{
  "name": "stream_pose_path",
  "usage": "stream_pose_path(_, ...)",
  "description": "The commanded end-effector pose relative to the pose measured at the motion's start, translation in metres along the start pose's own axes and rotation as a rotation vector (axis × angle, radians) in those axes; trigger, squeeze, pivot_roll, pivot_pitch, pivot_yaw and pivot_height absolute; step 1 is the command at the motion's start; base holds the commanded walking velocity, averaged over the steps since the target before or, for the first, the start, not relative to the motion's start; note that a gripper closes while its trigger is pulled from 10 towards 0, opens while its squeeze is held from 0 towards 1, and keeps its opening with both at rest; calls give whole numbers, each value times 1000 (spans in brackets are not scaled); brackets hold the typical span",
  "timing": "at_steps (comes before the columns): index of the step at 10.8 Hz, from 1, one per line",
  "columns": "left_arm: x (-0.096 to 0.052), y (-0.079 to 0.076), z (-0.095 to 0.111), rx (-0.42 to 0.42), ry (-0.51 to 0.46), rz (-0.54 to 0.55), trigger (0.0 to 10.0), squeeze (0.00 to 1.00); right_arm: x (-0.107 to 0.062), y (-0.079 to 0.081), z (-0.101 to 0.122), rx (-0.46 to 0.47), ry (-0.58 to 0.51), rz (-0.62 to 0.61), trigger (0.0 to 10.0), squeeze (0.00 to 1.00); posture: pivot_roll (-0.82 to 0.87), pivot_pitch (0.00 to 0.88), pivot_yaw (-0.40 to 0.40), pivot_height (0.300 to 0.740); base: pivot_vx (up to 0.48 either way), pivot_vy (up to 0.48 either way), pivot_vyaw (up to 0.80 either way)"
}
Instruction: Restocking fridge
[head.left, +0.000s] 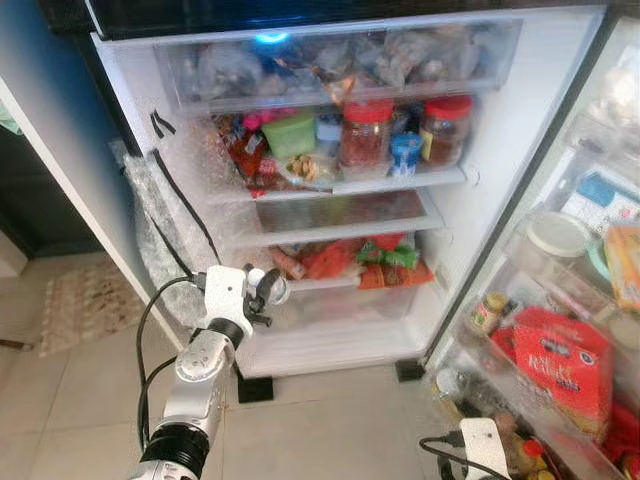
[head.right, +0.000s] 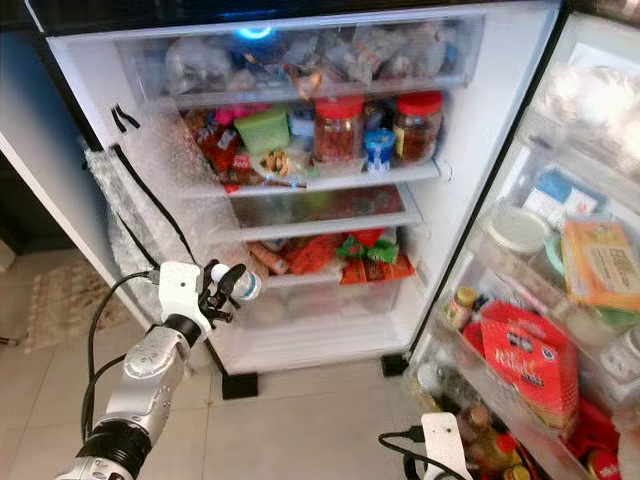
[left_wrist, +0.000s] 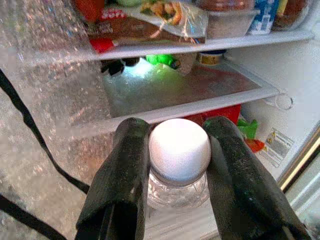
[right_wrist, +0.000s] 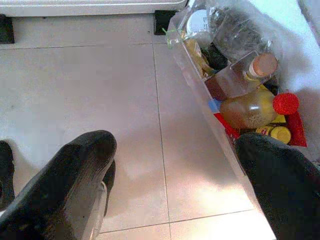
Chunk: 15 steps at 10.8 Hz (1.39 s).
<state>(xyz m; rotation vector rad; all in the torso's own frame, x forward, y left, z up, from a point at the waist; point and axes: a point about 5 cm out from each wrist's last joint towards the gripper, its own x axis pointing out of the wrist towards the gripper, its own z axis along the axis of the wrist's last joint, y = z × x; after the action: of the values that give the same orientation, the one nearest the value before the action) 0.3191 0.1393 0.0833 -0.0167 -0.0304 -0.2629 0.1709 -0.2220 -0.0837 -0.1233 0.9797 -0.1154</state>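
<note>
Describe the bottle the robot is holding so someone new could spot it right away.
Start at the open fridge, then drop to its lower left, where the left pincer is raised. Between its black fingers sits a clear bottle with a white cap, unlike the red-lidded jars higher up.

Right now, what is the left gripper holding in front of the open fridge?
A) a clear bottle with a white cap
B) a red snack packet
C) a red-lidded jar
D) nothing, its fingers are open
A. In the left wrist view the left gripper has its two black fingers closed on either side of a clear bottle with a white cap, held before the lower shelves of the fridge.
</note>
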Motion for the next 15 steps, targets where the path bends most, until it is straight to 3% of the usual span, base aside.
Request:
stream_pose_path(1,0,1,3,4,-11,0,10000,0,0,0,-1,20,8,1,10000,0,-47,37,10,740,379,0,-469)
stream_pose_path(8,-1,-1,2,7,0,-3,10000,0,0,2,-2,24,8,18,10000,0,-45,37,8,740,379,0,-108)
stream_pose_path(15,-8,-5,-3,5,9,-5,10000,0,-1,5,-6,22,16,32,10000,0,-45,32,11,740,0,0,0)
